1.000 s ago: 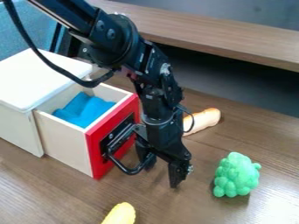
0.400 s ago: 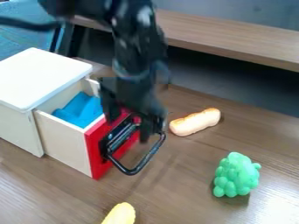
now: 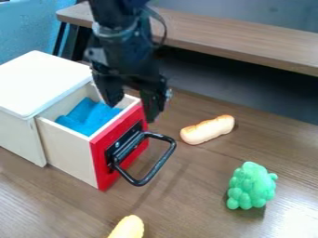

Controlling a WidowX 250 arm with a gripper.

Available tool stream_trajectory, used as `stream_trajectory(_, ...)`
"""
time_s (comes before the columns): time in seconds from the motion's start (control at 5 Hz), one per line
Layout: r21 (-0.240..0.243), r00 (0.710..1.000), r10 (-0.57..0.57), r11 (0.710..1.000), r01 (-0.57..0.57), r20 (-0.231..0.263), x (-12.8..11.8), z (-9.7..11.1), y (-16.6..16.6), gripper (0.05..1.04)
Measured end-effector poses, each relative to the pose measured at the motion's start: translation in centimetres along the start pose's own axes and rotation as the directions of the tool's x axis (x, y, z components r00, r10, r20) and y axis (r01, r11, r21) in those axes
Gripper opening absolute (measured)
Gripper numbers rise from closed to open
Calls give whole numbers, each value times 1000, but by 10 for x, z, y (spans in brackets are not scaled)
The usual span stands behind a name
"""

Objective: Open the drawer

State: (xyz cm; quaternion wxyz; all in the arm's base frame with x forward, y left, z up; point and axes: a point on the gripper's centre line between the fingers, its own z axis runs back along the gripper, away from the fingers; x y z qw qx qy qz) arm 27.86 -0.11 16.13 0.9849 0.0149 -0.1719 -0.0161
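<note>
Camera view. Fingers [image 3: 151, 103]: one pair, wide apart, empty, over the far front corner of the drawer [image 3: 67, 149]. Handle [image 3: 163, 160]: nearer the camera, lower; further pulling would likely need descent. Drawer: partly out of cabinet [image 3: 38, 83], near surface's far edge; pale sides, red front.

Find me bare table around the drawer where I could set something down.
Bare table lies between the handle, bread and green toy. Another patch lies left of the yellow thing, below the drawer in the picture. It's crowded at the drawer's opening: the gripper hangs there, and blue stuff lies inside.
</note>
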Motion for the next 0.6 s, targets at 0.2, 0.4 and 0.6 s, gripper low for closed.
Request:
stream_trajectory(0.2, -23, 1000, 1, 1000, -2, -29, -7, 16, -2, 1000)
stream_trajectory(0.4, -28, 998, 3, 1000, -5, -69, -18, 26, -1, 1000)
stream_trajectory(0.6, -3, 996, 9, 1000, -9, -89, -25, 33, 3, 1000)
